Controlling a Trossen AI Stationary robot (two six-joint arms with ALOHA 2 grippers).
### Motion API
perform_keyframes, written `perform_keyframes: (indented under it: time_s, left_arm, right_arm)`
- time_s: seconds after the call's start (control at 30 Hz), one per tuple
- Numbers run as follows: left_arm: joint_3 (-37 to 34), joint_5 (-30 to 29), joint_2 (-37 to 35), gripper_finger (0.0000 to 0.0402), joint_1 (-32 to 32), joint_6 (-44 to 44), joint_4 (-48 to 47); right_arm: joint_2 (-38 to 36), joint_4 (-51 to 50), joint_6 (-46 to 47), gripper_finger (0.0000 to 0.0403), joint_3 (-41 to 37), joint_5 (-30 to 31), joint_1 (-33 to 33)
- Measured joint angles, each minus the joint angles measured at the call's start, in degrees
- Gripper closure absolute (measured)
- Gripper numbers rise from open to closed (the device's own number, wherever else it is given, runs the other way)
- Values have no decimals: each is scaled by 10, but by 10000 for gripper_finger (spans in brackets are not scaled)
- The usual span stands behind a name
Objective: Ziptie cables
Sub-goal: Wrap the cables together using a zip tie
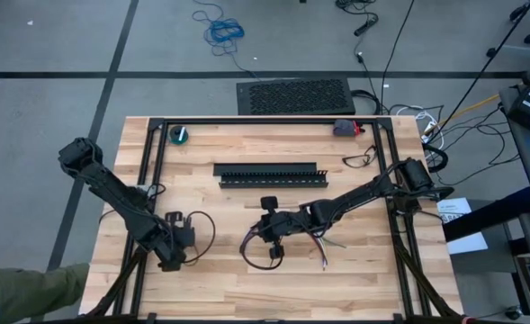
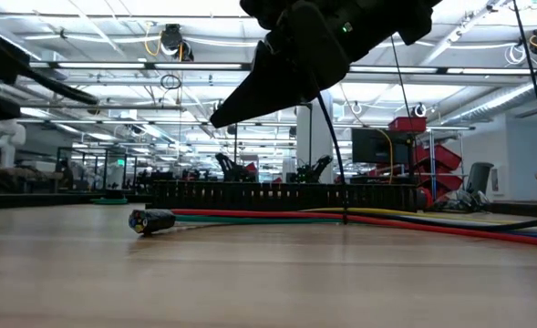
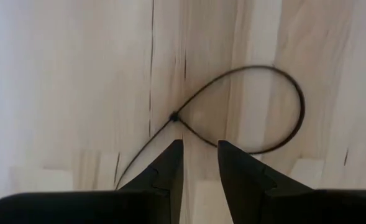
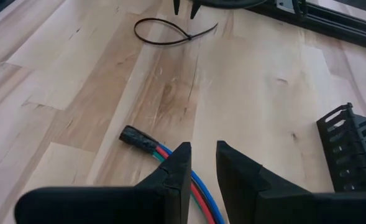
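We see a tabletop (image 1: 354, 261) of pale butcher-block wood, its glued strips showing grain and fine cracks. On it lies one ziptie (image 3: 257, 106), a very thin dark plastic strip curled into a teardrop loop with a straight tail, flat on the wood just ahead of the left gripper (image 3: 200, 152), whose two matte black fingers (image 3: 167, 171) stand slightly apart with nothing between them. The cables (image 4: 192, 180) are one bundle of smooth red, blue and green wires ending in a stubby black-wrapped tip, lying near the tabletop's middle below the right gripper (image 4: 202, 155); its fingers (image 4: 238, 168) are a narrow gap apart, pinching nothing we can see. One black slotted duct (image 1: 266, 174), comb-toothed, lies beyond the bundle.
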Motion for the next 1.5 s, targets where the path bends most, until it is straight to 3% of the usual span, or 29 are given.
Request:
perform_keyframes:
  time_s: [0.3, 0.6, 0.83, 1.07, 1.5]
  left_arm:
    - [0, 29, 0, 305, 0, -10, -19]
    - [-9, -55, 0, 305, 0, 13, -21]
    - [-20, -61, 0, 305, 0, 26, -18]
    - [-63, -59, 1, 305, 0, 71, 74]
    - [-73, -87, 4, 304, 1, 70, 72]
  right_arm:
    - [0, 5, -4, 339, 0, -1, -1]
    - [0, 5, -4, 339, 0, -1, -1]
    - [0, 4, -4, 339, 0, -2, 0]
    - [0, 3, -2, 339, 0, -2, 0]
    - [0, 4, -6, 339, 0, -2, 0]
